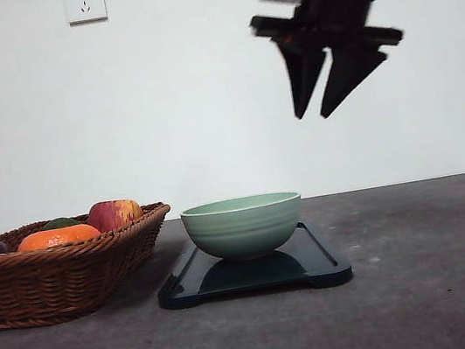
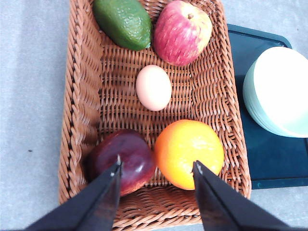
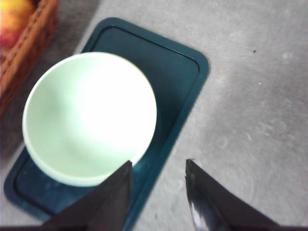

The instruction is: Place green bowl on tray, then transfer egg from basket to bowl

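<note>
I am seeing the pale green ceramic bowl [image 1: 243, 225] sitting upright on the flat dark rectangular tray [image 1: 327, 267], just beside the brown woven wicker basket [image 1: 63, 277]; the pale egg [image 2: 153, 87] is lying in the basket's middle, among an apple, an avocado, an orange and a dark red fruit. My right gripper [image 1: 325, 112] is hanging high over the bowl with jaws apart and empty; my left gripper [image 2: 157, 168] is hovering over the basket, jaws also apart.

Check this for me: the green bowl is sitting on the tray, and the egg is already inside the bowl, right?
Not quite. The green bowl does sit on the tray, but the egg is not in it. The left wrist view shows the egg lying in the basket among the fruit, and the right wrist view shows the bowl empty.
</note>
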Robot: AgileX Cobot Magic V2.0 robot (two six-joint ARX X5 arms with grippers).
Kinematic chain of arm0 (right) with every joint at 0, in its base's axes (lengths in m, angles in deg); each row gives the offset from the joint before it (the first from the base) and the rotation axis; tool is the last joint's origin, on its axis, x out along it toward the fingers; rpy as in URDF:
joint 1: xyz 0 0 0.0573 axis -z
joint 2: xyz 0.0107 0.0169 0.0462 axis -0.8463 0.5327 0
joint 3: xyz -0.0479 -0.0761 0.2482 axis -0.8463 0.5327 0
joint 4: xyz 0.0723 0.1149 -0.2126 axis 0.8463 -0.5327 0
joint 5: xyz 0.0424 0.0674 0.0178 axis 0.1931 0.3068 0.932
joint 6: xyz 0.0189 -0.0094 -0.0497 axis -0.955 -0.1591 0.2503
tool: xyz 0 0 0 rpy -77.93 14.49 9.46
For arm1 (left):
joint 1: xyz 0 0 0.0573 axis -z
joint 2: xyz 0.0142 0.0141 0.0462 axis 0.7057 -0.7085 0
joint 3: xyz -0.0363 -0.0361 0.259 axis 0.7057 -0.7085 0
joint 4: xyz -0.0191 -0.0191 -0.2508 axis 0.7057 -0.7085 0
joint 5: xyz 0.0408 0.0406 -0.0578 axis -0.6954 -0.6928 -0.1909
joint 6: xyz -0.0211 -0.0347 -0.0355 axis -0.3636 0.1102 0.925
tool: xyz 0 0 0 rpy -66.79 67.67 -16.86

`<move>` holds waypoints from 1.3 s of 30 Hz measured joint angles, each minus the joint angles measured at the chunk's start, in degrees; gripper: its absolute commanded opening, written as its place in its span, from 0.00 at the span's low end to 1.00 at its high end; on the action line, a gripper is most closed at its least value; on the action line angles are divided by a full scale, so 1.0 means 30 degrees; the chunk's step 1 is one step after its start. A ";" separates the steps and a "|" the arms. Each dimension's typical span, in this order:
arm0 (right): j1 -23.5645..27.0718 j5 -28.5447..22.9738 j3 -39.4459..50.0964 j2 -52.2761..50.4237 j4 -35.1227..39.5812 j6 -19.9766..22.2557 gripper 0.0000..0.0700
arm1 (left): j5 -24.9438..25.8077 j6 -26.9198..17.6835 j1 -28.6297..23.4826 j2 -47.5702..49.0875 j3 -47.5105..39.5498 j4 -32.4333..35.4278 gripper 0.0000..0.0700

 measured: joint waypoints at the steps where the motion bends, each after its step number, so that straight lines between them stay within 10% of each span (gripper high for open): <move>1: 0.0000 0.0004 0.0959 -0.0758 0.0493 0.0096 0.30 | 0.0000 0.0000 0.0000 0.0000 -0.0002 0.0000 0.41; 16: 0.0005 0.0366 1.1436 -1.0340 0.3470 0.0247 0.30 | 0.0031 -0.0009 0.0137 -0.0001 0.0004 -0.0019 0.47; 39: -0.0002 0.0388 1.1895 -1.1389 0.4800 -0.0339 0.30 | -0.2662 -0.2346 0.2820 -1.0825 0.9709 -0.2968 0.56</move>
